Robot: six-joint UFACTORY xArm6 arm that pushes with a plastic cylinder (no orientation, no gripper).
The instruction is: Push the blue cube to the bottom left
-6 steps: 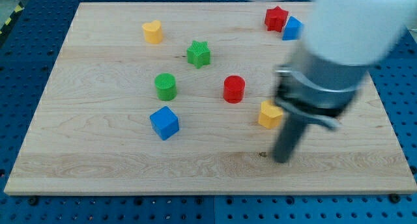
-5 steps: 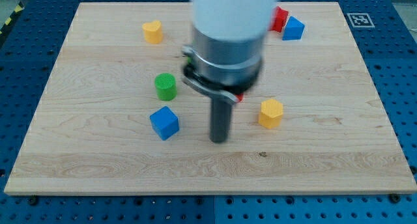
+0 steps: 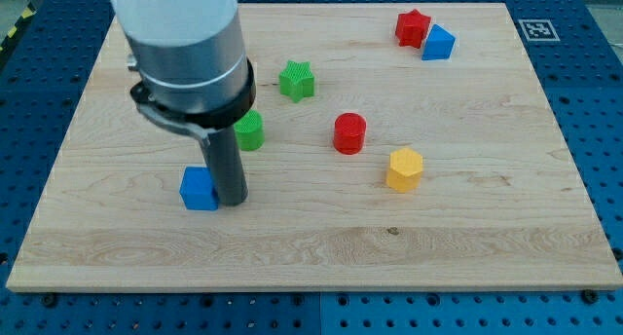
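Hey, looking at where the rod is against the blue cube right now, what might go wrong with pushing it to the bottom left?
1. My tip presses the blue cube from the view's right, so the push likely goes leftward only; it also needs to go down.
2. Contact looks off-centre, near the cube's lower right, so the cube may rotate and slip off my tip.
3. The arm hides the green cylinder partly; sweeping back might nudge it.
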